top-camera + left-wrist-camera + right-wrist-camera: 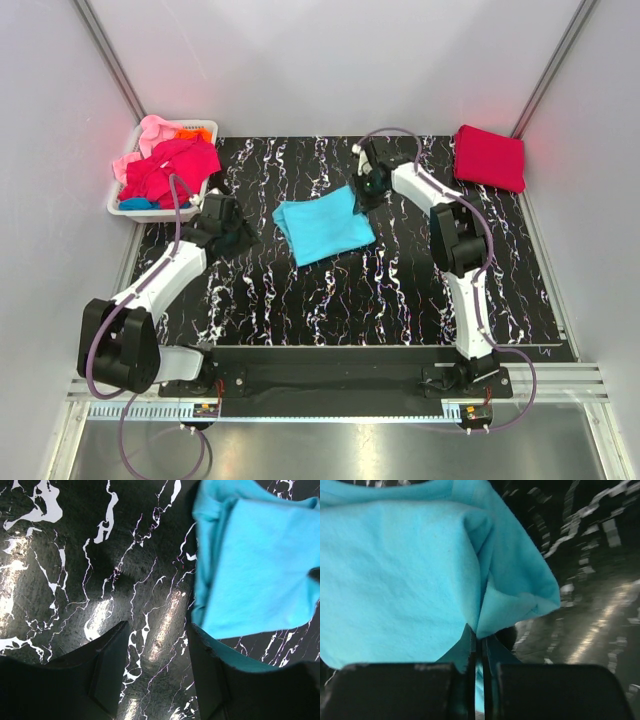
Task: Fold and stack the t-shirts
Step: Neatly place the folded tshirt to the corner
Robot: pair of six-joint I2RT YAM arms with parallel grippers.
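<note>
The right gripper is seen clamped shut on a corner of the folded turquoise t-shirt, whose cloth is spread ahead and to the left of its fingers. The left gripper is held open over the black marbled table, with the shirt's edge lying just beside its right finger. A folded crimson t-shirt is laid well to the right of the right gripper.
</note>
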